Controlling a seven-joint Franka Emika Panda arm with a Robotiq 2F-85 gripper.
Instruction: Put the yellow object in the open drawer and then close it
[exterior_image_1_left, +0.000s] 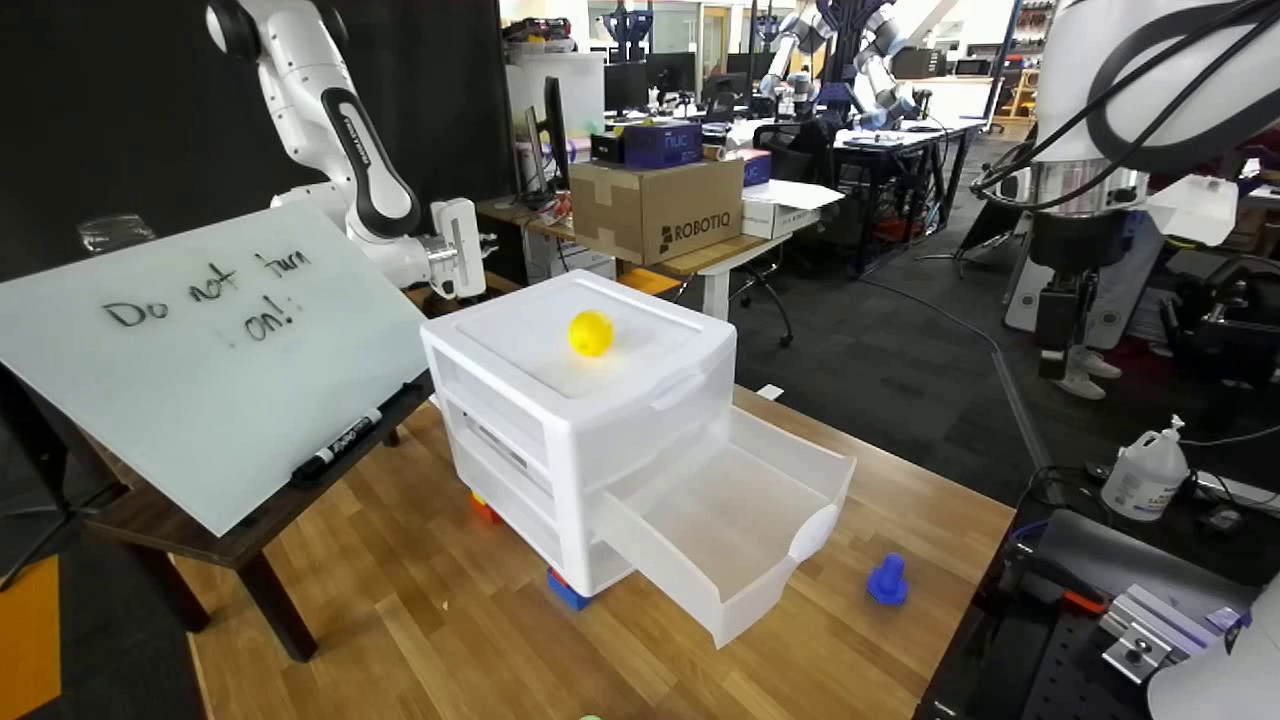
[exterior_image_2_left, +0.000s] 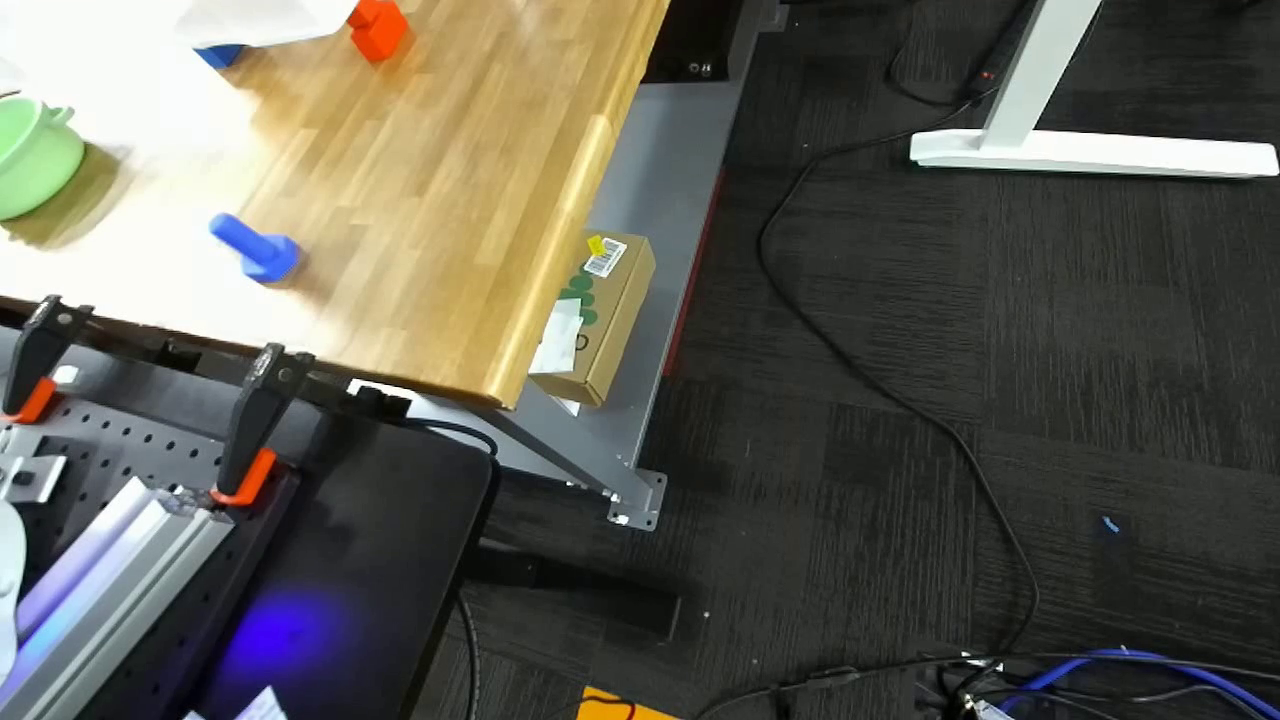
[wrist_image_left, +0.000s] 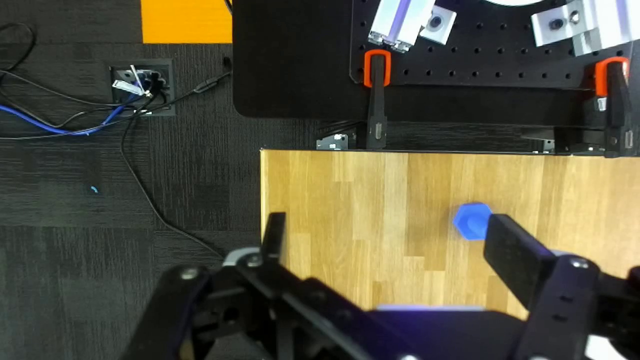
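From left to right in an exterior view: the yellow object rests on top of the white drawer unit, well to the left of my jaws. The open drawer lies also to their left, less far, and I judge it lower. The jaws hang at the right, spread wide, holding nothing; between them the wrist view shows the worktop and a blue piece, well below, I judge. The yellow object looks round and I find no long axis, so the coming move depends, I think, on bringing the jaws leftward until above it.

Farthest left of the jaws, a white board says "Do not turn on!"; less far, a carton says "ROBOTIQ" and a purple box on it says "nuc". A bottle to the right of the jaws and lower has a label too small for me.
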